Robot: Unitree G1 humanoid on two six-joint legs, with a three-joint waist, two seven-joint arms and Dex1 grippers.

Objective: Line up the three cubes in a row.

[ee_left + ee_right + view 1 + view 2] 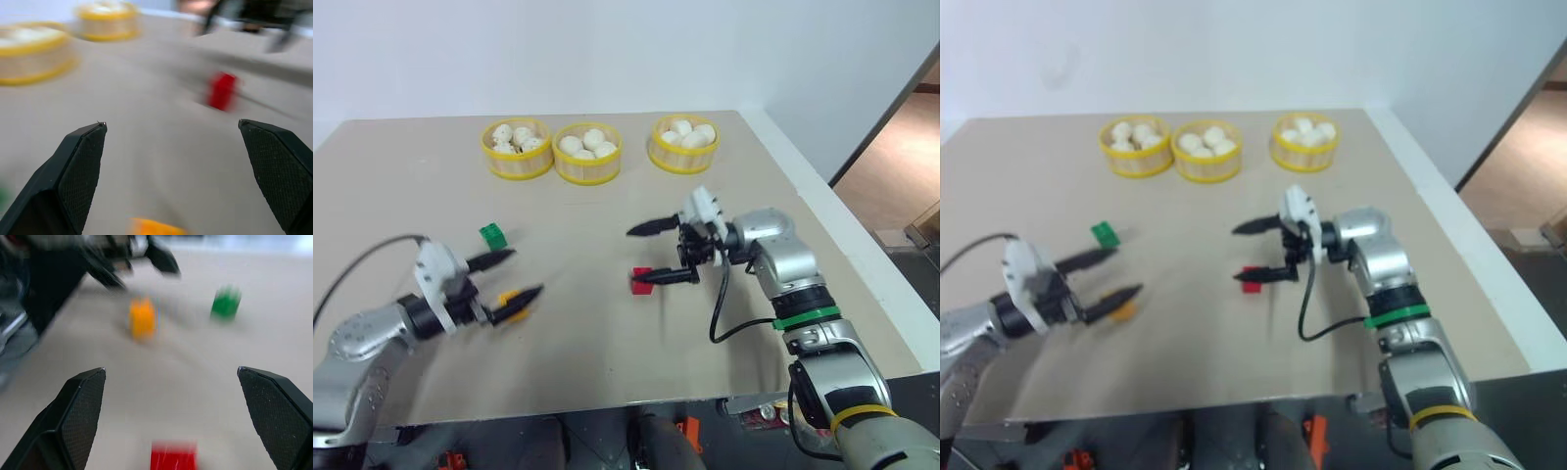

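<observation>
red cube [642,279], green cube [492,235], blurred, seemingly studded

A bare test room, like a robot lab: a plain beige bench [607,333] against a blank white wall [607,49], set with 3 yellow baskets of buns [587,152] as props

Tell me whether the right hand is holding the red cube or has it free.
Free. The right hand is open, its fingers spread wide, and the red cube sits on the table under the lower finger, not clamped.
</observation>
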